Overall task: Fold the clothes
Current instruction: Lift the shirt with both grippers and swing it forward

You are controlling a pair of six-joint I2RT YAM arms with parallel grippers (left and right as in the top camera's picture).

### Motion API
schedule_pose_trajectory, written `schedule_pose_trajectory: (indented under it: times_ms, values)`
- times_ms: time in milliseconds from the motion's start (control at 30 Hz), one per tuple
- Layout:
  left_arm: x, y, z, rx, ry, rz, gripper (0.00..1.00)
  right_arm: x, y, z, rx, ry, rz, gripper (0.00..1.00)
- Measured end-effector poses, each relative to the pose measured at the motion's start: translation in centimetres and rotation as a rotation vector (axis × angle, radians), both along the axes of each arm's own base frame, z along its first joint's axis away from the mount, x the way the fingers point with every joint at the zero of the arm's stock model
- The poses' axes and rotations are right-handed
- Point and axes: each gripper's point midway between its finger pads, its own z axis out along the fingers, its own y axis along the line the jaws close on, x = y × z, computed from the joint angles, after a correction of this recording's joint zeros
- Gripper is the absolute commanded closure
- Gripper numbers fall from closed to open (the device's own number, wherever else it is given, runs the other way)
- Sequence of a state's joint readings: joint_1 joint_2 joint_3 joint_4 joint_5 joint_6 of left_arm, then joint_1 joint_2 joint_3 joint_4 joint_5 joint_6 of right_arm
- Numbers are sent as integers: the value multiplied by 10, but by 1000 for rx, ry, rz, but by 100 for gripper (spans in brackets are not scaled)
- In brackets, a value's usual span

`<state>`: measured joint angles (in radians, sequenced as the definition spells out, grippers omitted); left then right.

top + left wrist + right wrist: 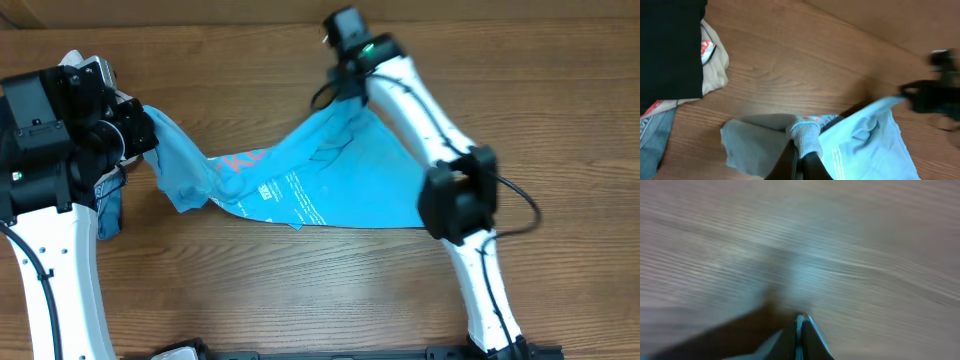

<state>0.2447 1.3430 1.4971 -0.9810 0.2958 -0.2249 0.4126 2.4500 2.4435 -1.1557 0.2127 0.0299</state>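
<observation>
Overhead: sky-blue T-shirt [330, 190] spans tabletop [300, 300] between both arms, middle sagging onto wood, red and white print showing. Left wrist view: left claw [801, 161] closed on bunched ribbed edge of T-shirt, cloth draping away to right. Right wrist view, blurred: right claw [801, 326] closed, thin blue strip pinched between fingers; overhead shows T-shirt's far corner peaking up at it. Black garment [670, 45] and beige garment [715, 70] piled near left claw, apart from T-shirt.
</observation>
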Motion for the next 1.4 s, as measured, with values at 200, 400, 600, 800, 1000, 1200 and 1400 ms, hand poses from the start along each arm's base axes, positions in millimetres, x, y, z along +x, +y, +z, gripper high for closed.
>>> schedule_pose_trajectory:
  times_ms: [200,400,600,800,1000,1200,1400]
  values:
    - [1,0,46,32,-103,-5,96,-40,-61,171,84,-215,-110,96]
    - [-23,-2,99,82,-210,5,96,-126,-140,289,147,-374,-252,96]
    - [-55,-9,130,106,-287,12,96,-184,-173,321,159,-410,-315,96]
    - [-90,-15,160,138,-393,23,96,-224,-190,352,202,-496,-360,95]
    - [-141,-21,211,201,-569,63,96,-279,-200,397,261,-665,-362,94]
    - [-159,-23,232,226,-644,81,96,-282,-202,413,274,-727,-369,94]
    - [-78,-7,197,176,-487,50,96,-186,-195,351,195,-531,-399,96]
